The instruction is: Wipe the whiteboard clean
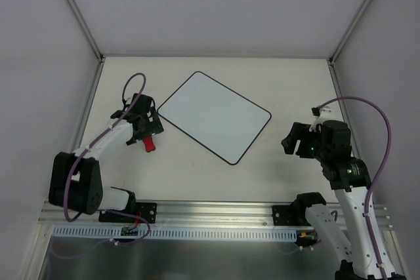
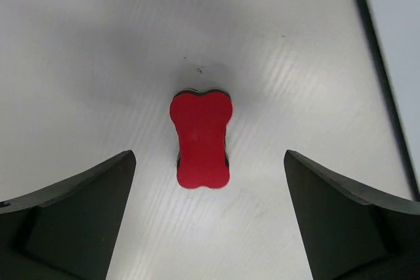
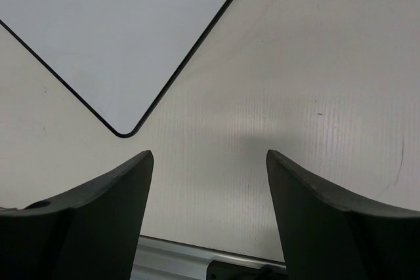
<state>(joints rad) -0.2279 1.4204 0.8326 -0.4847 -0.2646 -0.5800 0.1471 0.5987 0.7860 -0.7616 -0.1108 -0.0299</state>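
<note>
Left gripper [image 2: 209, 155]: you have its jaws spread wide, gripping nothing, just off the whiteboard's [image 1: 213, 116] left corner.
Red eraser [image 2: 201, 139]: it lies flat on the table [image 1: 275, 162] between your left fingers [image 2: 85, 208], touching neither, and near the whiteboard's left corner.
Right gripper [image 3: 209, 155]: your jaws stand apart here with only bare table between them, well clear of the whiteboard's right corner.
Whiteboard: it lies flat and turned at an angle mid-table, between your two grippers, and neither one touches it.
</note>
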